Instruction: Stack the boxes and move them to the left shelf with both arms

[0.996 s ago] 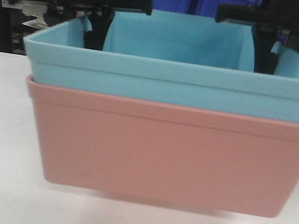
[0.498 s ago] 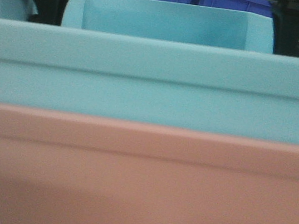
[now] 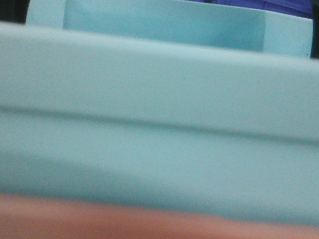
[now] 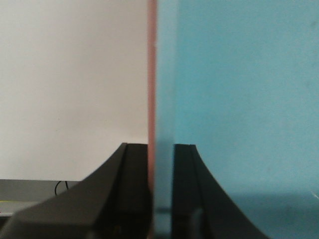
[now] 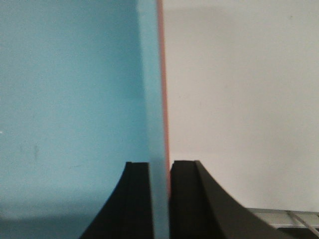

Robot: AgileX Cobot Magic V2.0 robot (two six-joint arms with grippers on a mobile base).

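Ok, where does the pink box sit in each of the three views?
Front view: the pink box is a blurred band along the bottom edge, under the blue box.
Left wrist view: a thin vertical pink sliver between the white surface and the blue wall.
Right wrist view: a thin vertical pink sliver just right of the blue wall.
Shared landmark: the blue box, bordering it in every view.
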